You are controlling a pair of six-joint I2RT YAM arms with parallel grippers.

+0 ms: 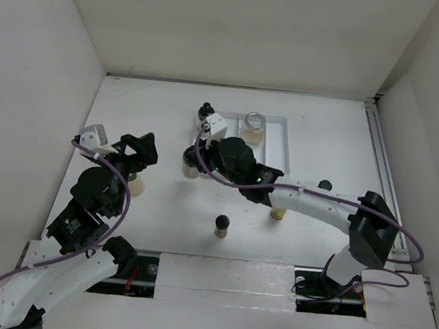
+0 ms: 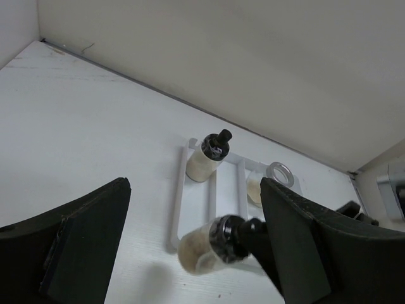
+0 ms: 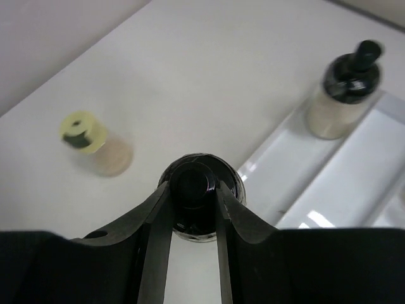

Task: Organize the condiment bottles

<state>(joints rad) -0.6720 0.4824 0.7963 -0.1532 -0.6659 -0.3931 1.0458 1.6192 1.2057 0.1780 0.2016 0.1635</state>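
Note:
My right gripper (image 3: 192,188) is shut on the black knob of a black-capped bottle with beige contents (image 2: 201,249), which hangs tilted by the near left corner of the white tray (image 1: 278,141). A second black-capped bottle (image 1: 206,115) stands in the tray's left slot, and a wide clear glass jar (image 1: 253,126) stands further right. My left gripper (image 1: 139,153) is open and empty, left of the held bottle. Beside it on the table stands a yellow-capped bottle (image 3: 95,142). A dark bottle (image 1: 222,225) and a slim yellow-amber bottle (image 1: 279,212) stand nearer the bases.
White walls close in the table on the left, back and right. A small black cap or jar (image 1: 325,185) shows just behind the right arm's forearm. A metal rail (image 1: 382,172) runs along the right edge.

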